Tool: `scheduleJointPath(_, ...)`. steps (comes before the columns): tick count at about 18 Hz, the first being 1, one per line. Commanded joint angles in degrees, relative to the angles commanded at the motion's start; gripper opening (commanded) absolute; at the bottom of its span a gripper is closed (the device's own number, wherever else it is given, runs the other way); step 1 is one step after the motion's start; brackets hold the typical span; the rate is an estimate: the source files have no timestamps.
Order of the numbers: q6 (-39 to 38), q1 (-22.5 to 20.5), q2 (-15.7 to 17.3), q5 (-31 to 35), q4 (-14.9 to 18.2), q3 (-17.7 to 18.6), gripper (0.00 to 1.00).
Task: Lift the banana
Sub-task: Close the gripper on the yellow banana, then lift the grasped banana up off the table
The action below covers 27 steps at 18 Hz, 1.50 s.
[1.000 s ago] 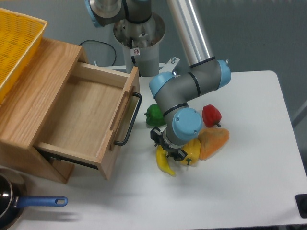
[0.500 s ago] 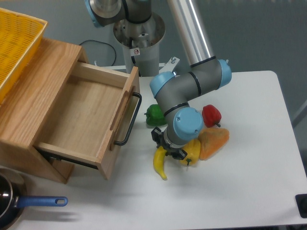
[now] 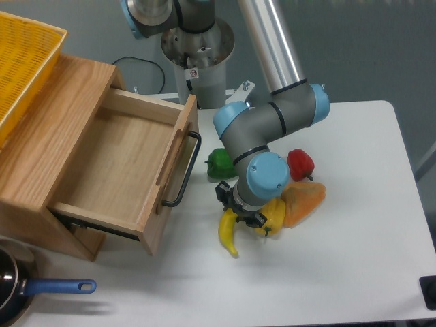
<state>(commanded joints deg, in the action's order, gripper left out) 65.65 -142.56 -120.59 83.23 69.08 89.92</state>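
The banana (image 3: 227, 234) is long, slim and bright yellow. Its upper end is between my gripper's fingers and its lower tip points down toward the table front. My gripper (image 3: 238, 212) points down from the blue wrist and is shut on the banana's upper end. A short chunky yellow bell pepper (image 3: 274, 214) sits right beside the gripper, partly hidden by it.
An orange toy (image 3: 302, 199), a red pepper (image 3: 301, 163) and a green pepper (image 3: 219, 163) lie around the gripper. An open wooden drawer (image 3: 122, 170) with a black handle (image 3: 182, 174) stands at the left. A yellow basket (image 3: 24, 61) sits on top. A blue-handled pan (image 3: 41, 289) is at the front left.
The banana swung from pointing lower right to hanging nearly straight down in the gripper one second ago. Since half a second ago almost nothing has moved.
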Motion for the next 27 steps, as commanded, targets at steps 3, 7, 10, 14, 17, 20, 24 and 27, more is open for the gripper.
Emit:
scheduleJointPath(3, 0.0, -0.1, 0.1, 0.0, 0.3, -0.9, 0.36)
scheduleJointPath(7, 0.4, -1.4, 2.5, -0.2, 0.5, -1.0, 0.36)
scheduleJointPath(10, 0.6, -1.5, 3.4, 0.0, 2.4, -2.3, 0.36)
scheduleJointPath(14, 2.2, -1.5, 4.7, 2.3, 5.4, -4.8, 0.36)
scheduleJointPath(17, 5.8, -2.0, 6.2, 2.4, 6.7, -6.1, 0.36)
scheduleJointPath(20, 7.2, -2.6, 7.5, 2.4, 7.7, -6.6, 0.36)
scheduleJointPath(24, 11.2, -2.5, 9.8, 2.5, 8.6, -6.6, 0.36)
scheduleJointPath(27, 14.3, -2.0, 11.5, 4.0, 8.5, -7.2, 0.36)
